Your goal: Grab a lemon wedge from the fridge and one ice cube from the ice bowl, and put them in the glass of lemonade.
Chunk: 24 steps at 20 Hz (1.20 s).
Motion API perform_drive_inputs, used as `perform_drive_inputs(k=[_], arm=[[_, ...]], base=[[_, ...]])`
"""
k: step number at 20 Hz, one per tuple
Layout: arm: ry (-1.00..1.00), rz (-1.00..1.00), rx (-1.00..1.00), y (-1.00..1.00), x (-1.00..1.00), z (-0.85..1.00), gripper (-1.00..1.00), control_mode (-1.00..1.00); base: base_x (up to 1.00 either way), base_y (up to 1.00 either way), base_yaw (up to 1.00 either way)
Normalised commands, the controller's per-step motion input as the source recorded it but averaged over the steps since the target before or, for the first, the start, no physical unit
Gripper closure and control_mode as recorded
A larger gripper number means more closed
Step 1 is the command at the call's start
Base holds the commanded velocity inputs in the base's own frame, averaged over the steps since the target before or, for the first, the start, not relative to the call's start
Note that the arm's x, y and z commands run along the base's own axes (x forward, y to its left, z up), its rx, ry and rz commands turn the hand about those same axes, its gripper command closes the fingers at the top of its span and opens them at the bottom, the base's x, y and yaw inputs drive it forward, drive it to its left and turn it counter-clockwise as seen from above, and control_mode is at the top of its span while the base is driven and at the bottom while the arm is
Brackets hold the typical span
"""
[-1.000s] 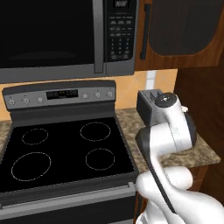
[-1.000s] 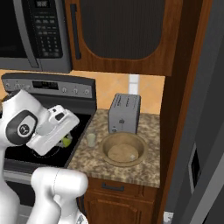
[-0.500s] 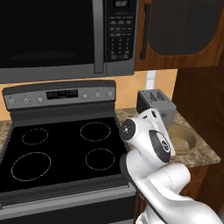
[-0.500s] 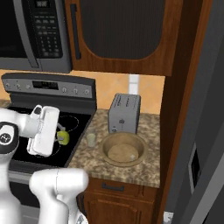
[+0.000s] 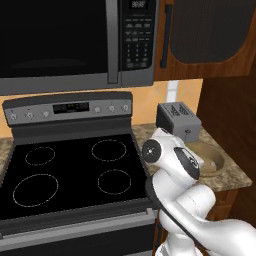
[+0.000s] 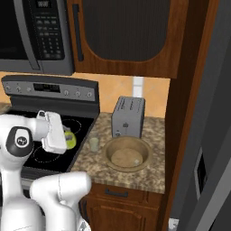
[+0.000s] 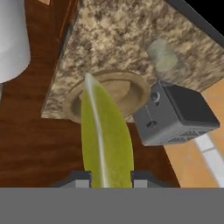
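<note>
Over the stove (image 6: 49, 149), your jaws, closed on the lemon wedge (image 7: 105, 144), had swung nearer the glass of lemonade (image 6: 94, 144).

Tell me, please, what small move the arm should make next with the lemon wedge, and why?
Probably carry it sideways toward the glass of lemonade and stop above it. The gripper has its jaws shut on the lemon wedge over the stove's edge, short of the glass, which stands on the counter between the stove and the ice bowl.
</note>
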Motion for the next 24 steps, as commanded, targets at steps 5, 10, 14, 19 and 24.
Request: perform_drive_inputs(k=[5, 10, 14, 19, 24], arm=[[0.1, -0.02, -0.01, 0.0, 0.77, -0.01, 1.0, -1.0], [0.29, 0.0, 0.0, 0.0, 0.98, -0.06, 1.0, -1.0], [0.36, 0.1, 0.0, 0.07, 0.71, -0.29, 1.0, -1.0], [-0.09, 0.01, -0.06, 0.15, 0.45, -0.38, 1.0, -1.0], [-0.17, 0.0, -0.05, 0.0, 0.3, -0.24, 1.0, -1.0]], base=[[0.0, 0.0, 0.0], [0.0, 0.0, 0.0], [0.0, 0.0, 0.0], [0.0, 0.0, 0.0], [0.0, 0.0, 0.0]])
